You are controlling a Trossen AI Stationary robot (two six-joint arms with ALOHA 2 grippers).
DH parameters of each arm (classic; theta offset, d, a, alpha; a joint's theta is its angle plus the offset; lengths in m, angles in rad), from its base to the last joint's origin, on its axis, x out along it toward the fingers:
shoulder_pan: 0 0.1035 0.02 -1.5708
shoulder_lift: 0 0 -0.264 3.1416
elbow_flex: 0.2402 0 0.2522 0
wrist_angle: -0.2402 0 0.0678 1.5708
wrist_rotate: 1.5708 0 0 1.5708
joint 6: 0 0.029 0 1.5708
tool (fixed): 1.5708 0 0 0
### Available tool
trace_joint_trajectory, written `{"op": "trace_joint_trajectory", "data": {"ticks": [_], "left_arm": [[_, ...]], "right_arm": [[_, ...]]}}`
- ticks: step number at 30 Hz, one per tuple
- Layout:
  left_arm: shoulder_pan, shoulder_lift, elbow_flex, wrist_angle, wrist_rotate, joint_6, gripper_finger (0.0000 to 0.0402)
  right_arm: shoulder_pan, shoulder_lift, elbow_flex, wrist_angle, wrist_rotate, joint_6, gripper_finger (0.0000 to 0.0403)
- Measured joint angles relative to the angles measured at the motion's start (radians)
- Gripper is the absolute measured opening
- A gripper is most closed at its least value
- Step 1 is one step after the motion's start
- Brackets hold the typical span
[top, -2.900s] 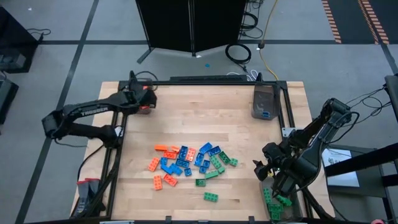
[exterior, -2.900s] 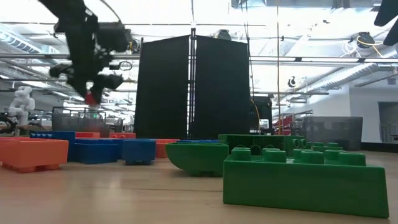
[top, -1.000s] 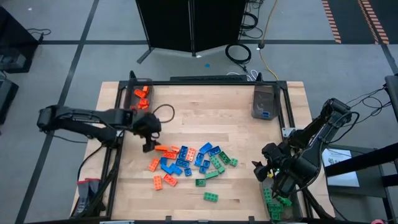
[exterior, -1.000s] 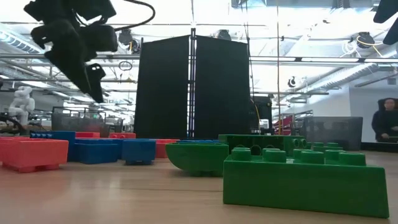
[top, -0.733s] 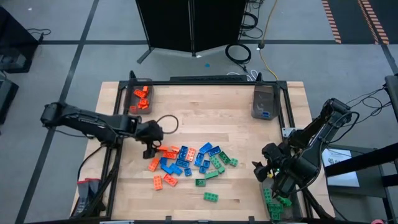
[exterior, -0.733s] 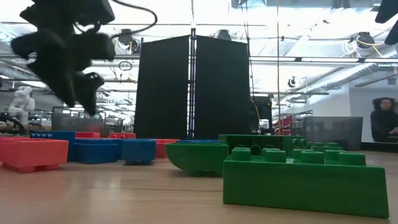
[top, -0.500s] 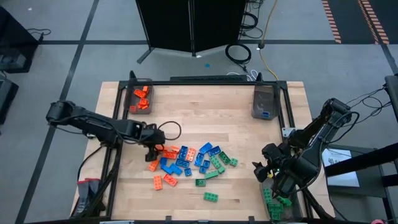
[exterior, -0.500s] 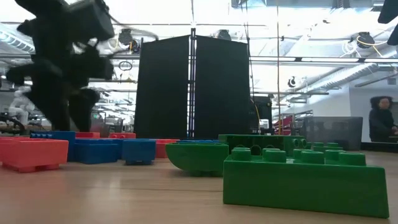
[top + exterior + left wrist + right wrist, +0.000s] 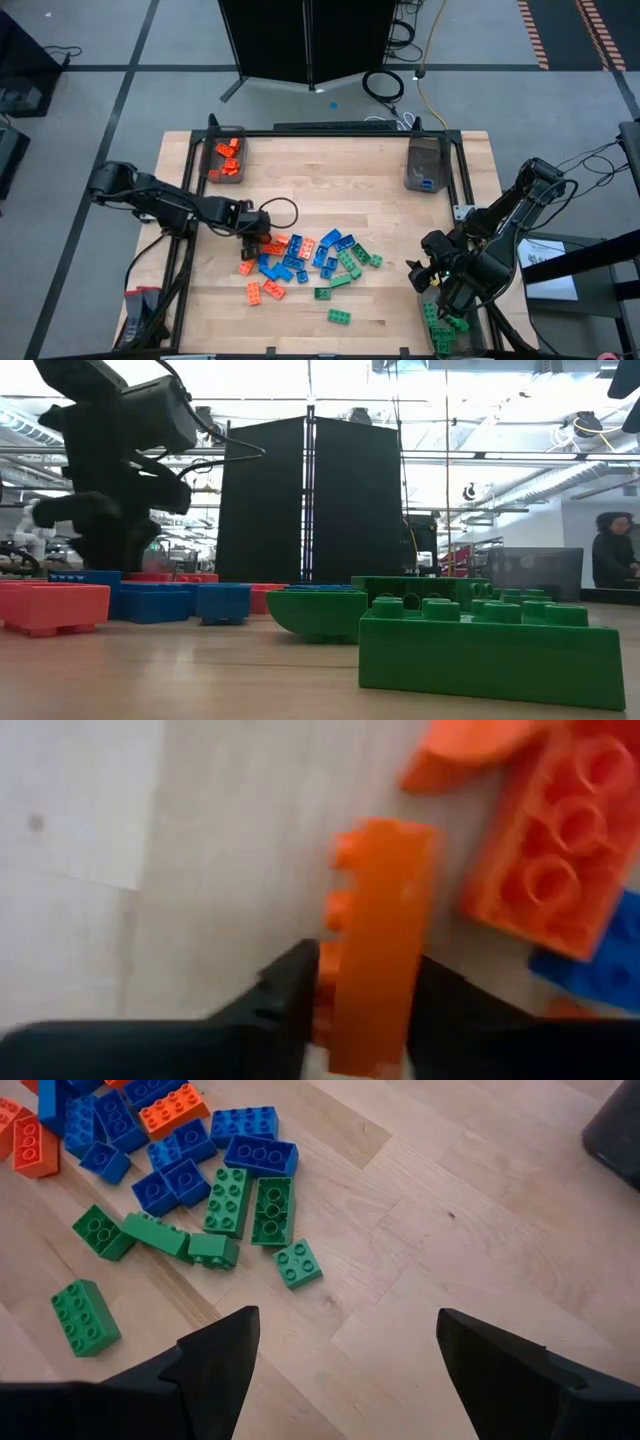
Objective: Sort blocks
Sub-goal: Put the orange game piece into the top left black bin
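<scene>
Between the fingers of the left gripper (image 9: pixel 365 1020) an orange brick (image 9: pixel 375 950) is pinched on edge; right gripper (image 9: pixel 340 1350) jaws are spread wide, nothing held

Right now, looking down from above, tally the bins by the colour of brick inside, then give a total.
Bin with orange bricks: 1
Bin with blue bricks: 1
Bin with green bricks: 1
Total: 3 bins
Left gripper grips an orange brick beside the pile; right gripper waits open, off to the right.
</scene>
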State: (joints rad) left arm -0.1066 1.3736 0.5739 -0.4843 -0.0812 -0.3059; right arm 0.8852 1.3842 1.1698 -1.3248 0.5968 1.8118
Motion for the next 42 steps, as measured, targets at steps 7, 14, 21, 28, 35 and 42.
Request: {"op": "trace_joint_trajectory", "data": {"ticks": [7,14,21,28,35,42], "left_arm": [[0.004,-0.058,0.07,-0.044,-0.146,-0.102,0.0079],[0.079,-0.124,0.266,-0.27,-0.472,-0.272,0.0079],[0.331,-0.216,0.376,-0.324,-0.609,-0.238,0.0079],[0.711,-0.261,0.382,-0.372,-0.551,-0.189,0.0079],[0.962,-0.195,0.345,-0.345,-0.378,-0.104,0.0079],[1.019,-0.092,0.306,-0.337,-0.304,-0.072,0.0079]], "right_arm": [[0.0,0.0,0.0,-0.004,0.0,0.001,0.0299],[0.0,0.0,0.0,-0.021,0.006,0.001,0.0299],[0.0,0.0,0.0,-0.033,0.005,-0.001,0.0299],[0.0,0.0,0.0,-0.035,0.006,0.0,0.0299],[0.0,0.0,0.0,-0.035,0.006,-0.018,0.0299],[0.0,0.0,0.0,-0.035,0.008,-0.021,0.0299]]}}
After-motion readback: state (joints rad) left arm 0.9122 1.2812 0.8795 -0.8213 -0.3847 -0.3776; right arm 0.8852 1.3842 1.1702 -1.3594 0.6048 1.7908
